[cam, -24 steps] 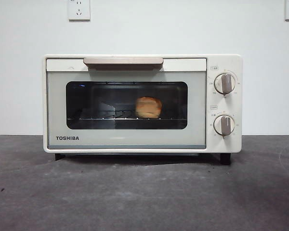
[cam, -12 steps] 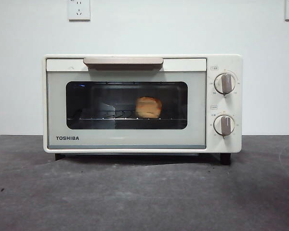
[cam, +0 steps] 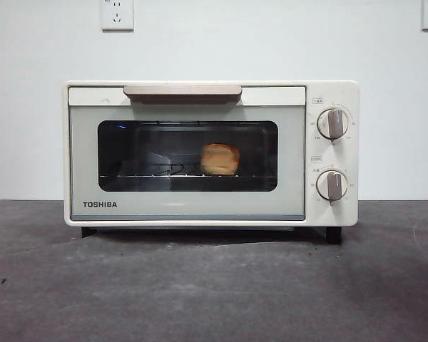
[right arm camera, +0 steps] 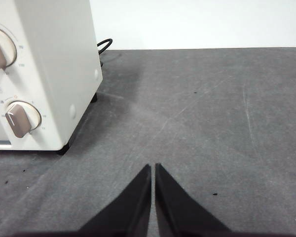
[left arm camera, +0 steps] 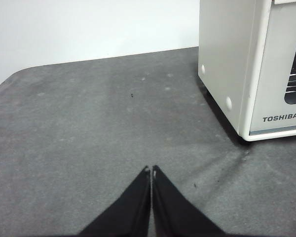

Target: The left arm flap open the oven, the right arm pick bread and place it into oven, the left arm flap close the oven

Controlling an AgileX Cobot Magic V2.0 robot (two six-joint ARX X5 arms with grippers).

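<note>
The cream-white TOSHIBA oven (cam: 328, 206) stands on the dark table with its glass door (cam: 187, 157) shut and its beige handle (cam: 182, 90) at the top. The golden bread (cam: 220, 159) sits on the wire rack inside, seen through the window. My left gripper (left arm camera: 151, 171) is shut and empty, low over the table beside the oven's side wall (left arm camera: 222, 59). My right gripper (right arm camera: 153, 168) is shut and empty, over the table beside the oven's knob side (right arm camera: 54, 64). Neither arm shows in the front view.
Two round knobs (cam: 332, 123) sit on the oven's right panel. A black cable (right arm camera: 104, 45) runs behind the oven. Wall sockets (cam: 117, 14) hang on the white wall. The grey table (cam: 214, 285) stretches in front of the oven.
</note>
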